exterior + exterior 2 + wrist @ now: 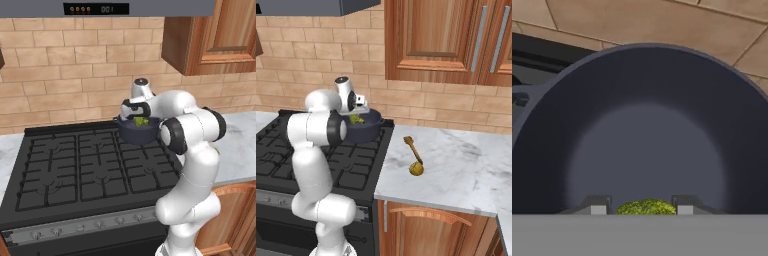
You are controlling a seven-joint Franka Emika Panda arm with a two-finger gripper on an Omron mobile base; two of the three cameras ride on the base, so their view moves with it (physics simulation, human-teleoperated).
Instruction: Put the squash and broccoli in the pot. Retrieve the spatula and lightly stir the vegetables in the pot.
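Broccoli, a bumpy green lump (646, 206), sits clamped between the fingers of the gripper (641, 207) just above the round dark blue-grey metal pot (138, 132) on the black stove's back right burner, while the pale yellow squash (416, 169) and brown wooden spatula (412, 146) lie touching on the marble surface (456, 165).

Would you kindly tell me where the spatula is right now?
In the right base view, the spatula lies on the marble counter right of the stove, with the squash at its near end.
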